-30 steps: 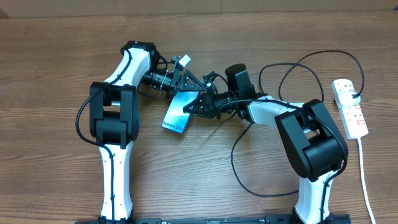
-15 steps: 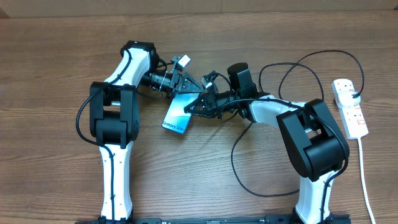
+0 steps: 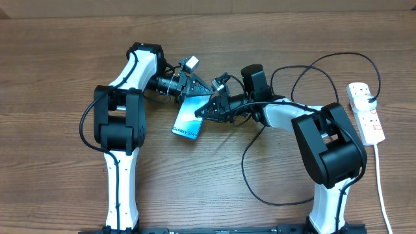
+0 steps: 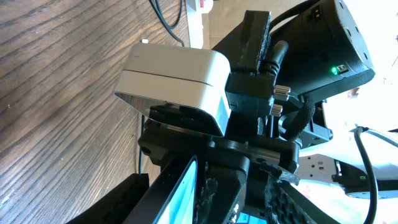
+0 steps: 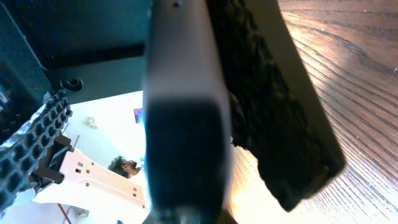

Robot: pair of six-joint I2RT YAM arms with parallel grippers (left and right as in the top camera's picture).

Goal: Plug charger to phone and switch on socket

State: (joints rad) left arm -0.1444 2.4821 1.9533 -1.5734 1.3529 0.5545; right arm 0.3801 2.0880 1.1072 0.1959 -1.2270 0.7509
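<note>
The phone [image 3: 187, 121], its blue-white screen lit, is held slanted above the table's middle. My left gripper [image 3: 193, 92] has its jaws half open around the phone's far end. In the left wrist view the phone's black edge [image 4: 177, 196] runs between my two fingers. My right gripper [image 3: 201, 112] is shut at the phone's right far corner, next to the left gripper. A blurred dark bar, apparently the charger's tip, sits beside its pad [image 5: 273, 106]. The charger's black cable [image 3: 338, 56] loops back to the white socket [image 3: 365, 112] at the far right, where its black plug sits.
The socket's white cord [image 3: 383, 188] runs down the right edge toward the front. A loose black cable loop [image 3: 246, 170] lies on the wood in front of the right arm. The right wrist's white camera housing [image 4: 174, 81] hangs close before the left wrist camera.
The left jaws have narrowed onto the phone. The phone and both grippers have shifted slightly to the right.
</note>
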